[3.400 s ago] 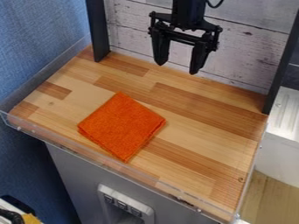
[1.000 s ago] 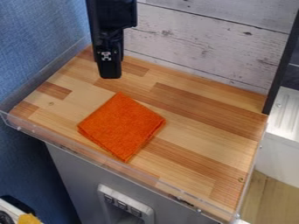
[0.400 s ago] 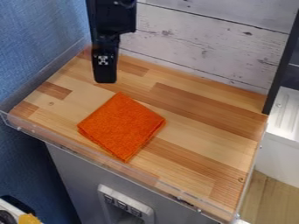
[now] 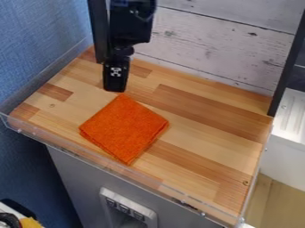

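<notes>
An orange folded cloth (image 4: pixel 124 129) lies flat on the wooden desk (image 4: pixel 202 131), left of its middle, turned so that it forms a diamond, with one corner towards the back and one towards the near edge. Layered folds show along its two near sides. The black end effector (image 4: pixel 115 90) hangs down at the back left, its tip above the cloth's rear corner; the two do not touch. It is seen side-on, so I cannot tell whether it is open or closed. The black arm (image 4: pixel 132 22) comes in from the top edge, in front of a dark upright post (image 4: pixel 98 33). Whitewashed planks (image 4: pixel 208 49) stand behind the desk, with a second dark post (image 4: pixel 288 62) at the right. A clear strip (image 4: pixel 128 174) runs along the desk's near edge, above a grey cabinet front (image 4: pixel 74 171) that bears a pale panel with dark switches or sockets (image 4: pixel 124 208). A blue textured surface (image 4: pixel 42 40) rises at the left, and a yellow item (image 4: pixel 30 222) shows in the lower left corner. To the right are a white ribbed piece (image 4: pixel 292 111) and a pale wood floor (image 4: pixel 277 200).
</notes>
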Robot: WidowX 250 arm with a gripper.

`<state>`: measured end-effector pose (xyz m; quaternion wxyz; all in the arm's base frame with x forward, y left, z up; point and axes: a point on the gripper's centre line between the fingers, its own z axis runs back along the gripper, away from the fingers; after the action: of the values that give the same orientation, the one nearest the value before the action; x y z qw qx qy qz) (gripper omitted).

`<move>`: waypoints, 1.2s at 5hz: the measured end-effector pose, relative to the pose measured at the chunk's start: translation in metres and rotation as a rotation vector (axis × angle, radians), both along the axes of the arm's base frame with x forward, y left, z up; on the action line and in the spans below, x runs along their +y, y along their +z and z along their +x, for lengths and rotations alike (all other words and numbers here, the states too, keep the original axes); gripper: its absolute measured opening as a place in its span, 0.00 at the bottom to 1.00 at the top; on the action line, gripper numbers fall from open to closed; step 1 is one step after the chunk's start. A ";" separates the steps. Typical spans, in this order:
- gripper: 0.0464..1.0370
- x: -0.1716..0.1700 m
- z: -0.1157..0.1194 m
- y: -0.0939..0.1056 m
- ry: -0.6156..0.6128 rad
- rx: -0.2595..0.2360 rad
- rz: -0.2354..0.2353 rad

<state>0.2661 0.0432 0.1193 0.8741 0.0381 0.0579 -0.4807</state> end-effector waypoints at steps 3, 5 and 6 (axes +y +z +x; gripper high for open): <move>0.10 -0.007 -0.006 -0.029 0.008 -0.163 0.035; 0.01 -0.010 -0.001 -0.060 0.020 -0.300 -0.082; 0.01 -0.012 0.004 -0.076 0.030 -0.323 -0.167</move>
<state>0.2697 0.0309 0.0433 0.8792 0.0412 -0.1227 -0.4586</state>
